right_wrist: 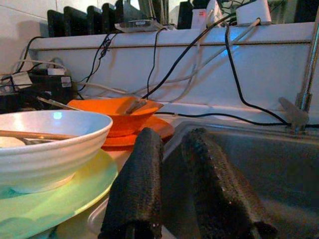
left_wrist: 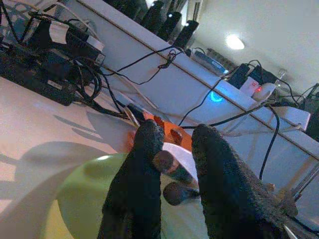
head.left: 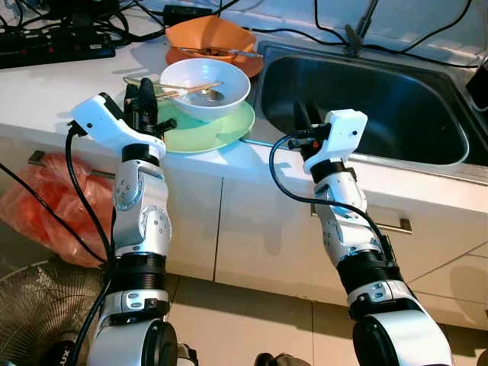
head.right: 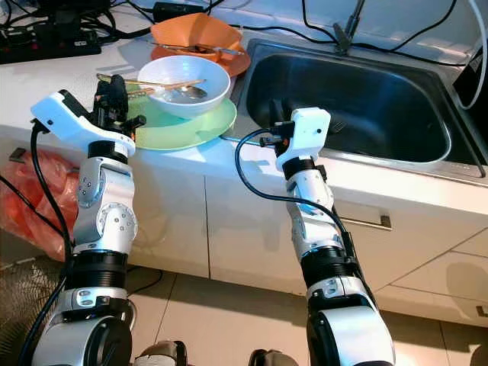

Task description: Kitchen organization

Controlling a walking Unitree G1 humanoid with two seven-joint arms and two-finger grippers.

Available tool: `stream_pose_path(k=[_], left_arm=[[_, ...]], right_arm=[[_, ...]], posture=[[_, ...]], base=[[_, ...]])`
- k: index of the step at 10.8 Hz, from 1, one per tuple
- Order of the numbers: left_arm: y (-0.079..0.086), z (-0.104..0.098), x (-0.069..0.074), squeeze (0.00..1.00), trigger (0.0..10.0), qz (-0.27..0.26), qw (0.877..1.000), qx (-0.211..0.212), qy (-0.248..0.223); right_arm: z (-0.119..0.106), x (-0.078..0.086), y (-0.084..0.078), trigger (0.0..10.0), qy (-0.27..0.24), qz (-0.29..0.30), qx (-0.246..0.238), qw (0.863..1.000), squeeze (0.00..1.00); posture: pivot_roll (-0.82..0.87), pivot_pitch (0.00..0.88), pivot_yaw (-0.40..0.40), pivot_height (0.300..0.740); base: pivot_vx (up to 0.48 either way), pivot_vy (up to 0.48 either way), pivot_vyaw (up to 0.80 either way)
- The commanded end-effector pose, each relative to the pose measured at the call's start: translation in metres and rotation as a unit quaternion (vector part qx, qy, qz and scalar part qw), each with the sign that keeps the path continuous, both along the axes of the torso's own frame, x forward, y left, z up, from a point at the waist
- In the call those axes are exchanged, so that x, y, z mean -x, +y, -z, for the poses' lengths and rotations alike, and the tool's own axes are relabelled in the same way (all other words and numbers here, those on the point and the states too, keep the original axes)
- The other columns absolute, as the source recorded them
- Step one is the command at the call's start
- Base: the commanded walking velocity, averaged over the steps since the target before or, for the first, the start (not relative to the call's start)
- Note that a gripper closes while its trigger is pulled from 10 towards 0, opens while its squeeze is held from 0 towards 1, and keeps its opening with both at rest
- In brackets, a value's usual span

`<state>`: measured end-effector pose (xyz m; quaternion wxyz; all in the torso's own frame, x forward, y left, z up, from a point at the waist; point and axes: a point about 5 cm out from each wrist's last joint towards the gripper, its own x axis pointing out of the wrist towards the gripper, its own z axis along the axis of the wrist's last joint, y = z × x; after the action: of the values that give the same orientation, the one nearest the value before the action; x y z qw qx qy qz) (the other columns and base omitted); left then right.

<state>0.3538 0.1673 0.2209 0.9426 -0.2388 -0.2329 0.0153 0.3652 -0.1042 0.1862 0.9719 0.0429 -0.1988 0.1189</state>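
1. The white tabletop (head.left: 46, 91) runs across the scene, and a steel sink (head.left: 366, 99) is sunk into it on the robot's right side. Under it are white cupboard doors, and an orange plastic bag (head.left: 38, 206) lies low at the left.
2. On the tabletop, just left of the sink, a green plate (head.left: 217, 130) carries a white bowl (head.left: 206, 88). Behind them, an orange bowl (head.left: 210, 34) stands on an orange plate (head.left: 244, 62). Black cables and a power strip (head.left: 46, 46) lie at the far left.
3. The left pincer (head.left: 145, 103) is at the near-left rim of the green plate. In the left wrist view its fingers (left_wrist: 142, 169) stand a little apart, and the ends of two chopsticks (left_wrist: 169, 169) show between them. I cannot tell if they are really pinched.
4. The right pincer (head.left: 305, 118) hangs over the near-left edge of the sink. Its fingers (right_wrist: 137, 174) are slightly spread and hold nothing.
5. The chopsticks (head.left: 191, 89) lie across the white bowl. Their long axis runs from the left pincer toward the sink, so the near ends point to the left arm. A spoon (head.left: 212, 95) rests in the bowl.
6. I judge the left arm is the nearer one. The next move depends on closing on these near ends along the sticks' axis, and the sticks could roll away.
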Motion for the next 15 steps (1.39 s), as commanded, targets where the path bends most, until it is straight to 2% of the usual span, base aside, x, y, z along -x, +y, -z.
stream_pose_path(k=[1,5,8,10,11,15], left_arm=[[-0.007,-0.009,0.000,0.00,0.0,0.009,1.000,-0.003,-0.018],[-0.012,-0.014,0.004,0.00,0.0,0.024,0.999,-0.003,-0.030],[-0.033,-0.051,0.014,0.00,0.0,0.093,0.991,-0.003,-0.093],[-0.045,-0.067,0.020,0.00,0.0,0.139,0.983,-0.013,-0.118],[-0.058,-0.072,0.025,0.00,10.0,0.172,0.976,-0.034,-0.126],[-0.098,-0.075,0.035,0.00,10.0,0.268,0.951,-0.081,-0.129]], right_arm=[[-0.001,0.001,-0.004,10.0,-0.001,0.006,-0.003,1.000,0.00],[-0.002,0.000,-0.003,10.0,-0.002,0.006,-0.003,1.000,0.00],[-0.001,0.000,-0.002,10.0,0.001,0.003,-0.003,1.000,0.00],[-0.001,0.000,-0.001,10.0,0.001,0.003,-0.003,1.000,0.00],[-0.001,0.000,-0.002,10.0,0.001,0.004,-0.004,1.000,0.00],[-0.002,-0.002,-0.004,10.0,0.002,0.011,-0.004,1.000,0.00]], posture=[[0.09,0.096,-0.085,0.740],[0.09,0.092,-0.085,0.740],[0.10,0.085,-0.086,0.740],[0.10,0.087,-0.084,0.740],[0.10,0.088,-0.083,0.740],[0.10,0.087,-0.072,0.740]], base=[[0.000,0.000,0.00],[0.000,0.000,0.00],[0.000,0.000,0.00],[0.000,0.000,0.00],[0.000,0.000,0.00],[0.000,0.000,0.00]])
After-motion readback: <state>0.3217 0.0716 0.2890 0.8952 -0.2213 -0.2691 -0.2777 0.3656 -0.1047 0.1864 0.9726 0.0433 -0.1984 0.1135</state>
